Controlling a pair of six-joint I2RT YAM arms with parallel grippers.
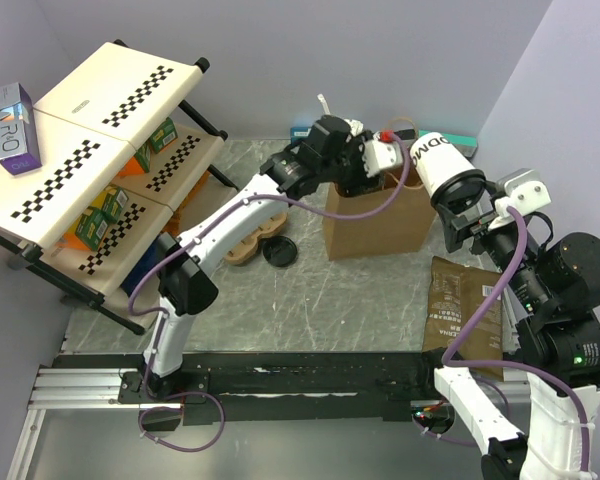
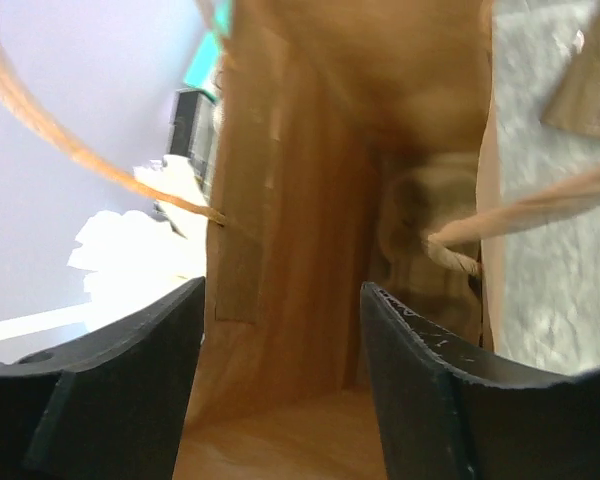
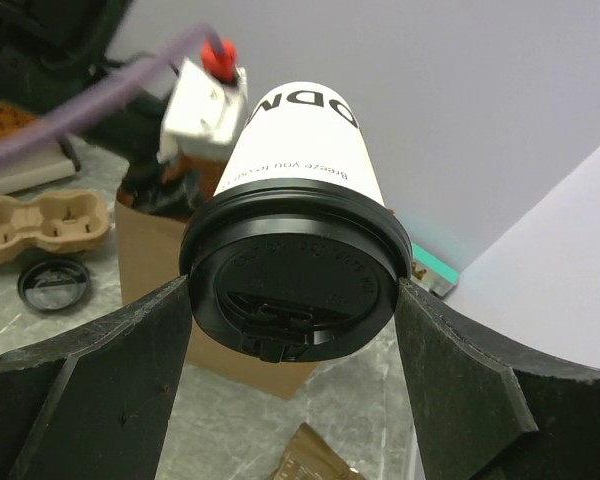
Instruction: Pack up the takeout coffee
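A: Right side?
B: Right gripper [image 3: 295, 290] is clamped on the takeout coffee [image 1: 442, 160], a finger on each side of its black lid [image 3: 292, 275]. The cup is tipped over in the air, by the right top edge of the paper bag [image 1: 375, 225].
A: Left?
B: Left gripper [image 2: 282, 295] has its jaws apart, holding nothing, at the bag's mouth. There's a tan shape deep inside, too blurred to name. Cup carrier [image 1: 252, 240] and a loose lid [image 1: 279, 251] sit left of the bag.

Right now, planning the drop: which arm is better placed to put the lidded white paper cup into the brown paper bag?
Right. The right gripper holds the white paper cup with its black plastic lid beside the brown paper bag; the left gripper is open at the bag's mouth.
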